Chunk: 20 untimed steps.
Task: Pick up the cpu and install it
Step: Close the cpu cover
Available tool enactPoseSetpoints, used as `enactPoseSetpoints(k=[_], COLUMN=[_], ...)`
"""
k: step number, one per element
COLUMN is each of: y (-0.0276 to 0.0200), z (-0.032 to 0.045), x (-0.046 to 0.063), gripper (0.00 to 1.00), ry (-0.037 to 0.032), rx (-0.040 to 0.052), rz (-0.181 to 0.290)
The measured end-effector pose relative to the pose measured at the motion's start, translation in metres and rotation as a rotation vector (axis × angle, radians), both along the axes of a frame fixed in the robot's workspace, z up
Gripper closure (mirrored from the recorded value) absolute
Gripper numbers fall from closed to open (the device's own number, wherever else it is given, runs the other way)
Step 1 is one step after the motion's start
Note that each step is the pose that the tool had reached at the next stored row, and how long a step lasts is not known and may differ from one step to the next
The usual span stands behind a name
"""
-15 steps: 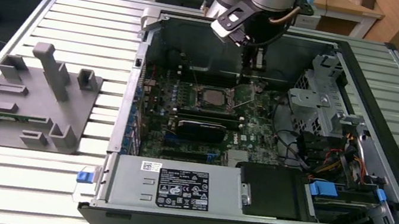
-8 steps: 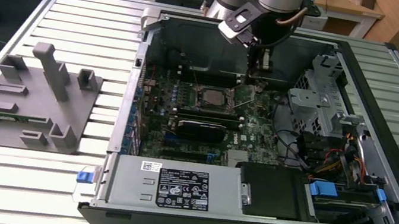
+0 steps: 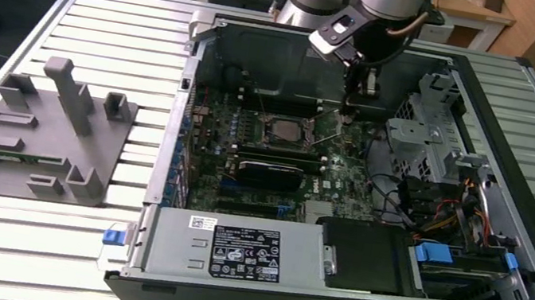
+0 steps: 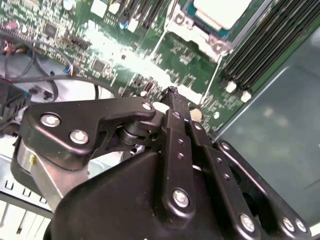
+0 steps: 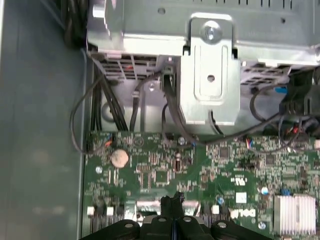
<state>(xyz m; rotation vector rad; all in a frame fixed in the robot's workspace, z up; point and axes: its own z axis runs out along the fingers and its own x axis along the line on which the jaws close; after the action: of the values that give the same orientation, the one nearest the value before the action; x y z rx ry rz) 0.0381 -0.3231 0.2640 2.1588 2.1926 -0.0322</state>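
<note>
Cpu (image 3: 285,129) sits in its socket (image 3: 267,135), closed tool (image 3: 347,116) just beside.

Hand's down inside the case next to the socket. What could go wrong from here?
1. The shut hand hangs close over the motherboard; dropping lower might scrape its small parts.
2. The chip lies in the socket nearby; a sideways swing could knock it.
</note>
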Motion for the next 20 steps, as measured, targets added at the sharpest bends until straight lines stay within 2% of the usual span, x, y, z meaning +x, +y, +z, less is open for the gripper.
enactPoseSetpoints(k=[9, 20], y=[0.0002, 0.0002], z=[-0.005, -0.0245], x=[0.017, 0.021], gripper=[0.89, 0.89], ry=[0.008, 0.0106], rx=[0.0, 0.0001], rz=[0.0, 0.0])
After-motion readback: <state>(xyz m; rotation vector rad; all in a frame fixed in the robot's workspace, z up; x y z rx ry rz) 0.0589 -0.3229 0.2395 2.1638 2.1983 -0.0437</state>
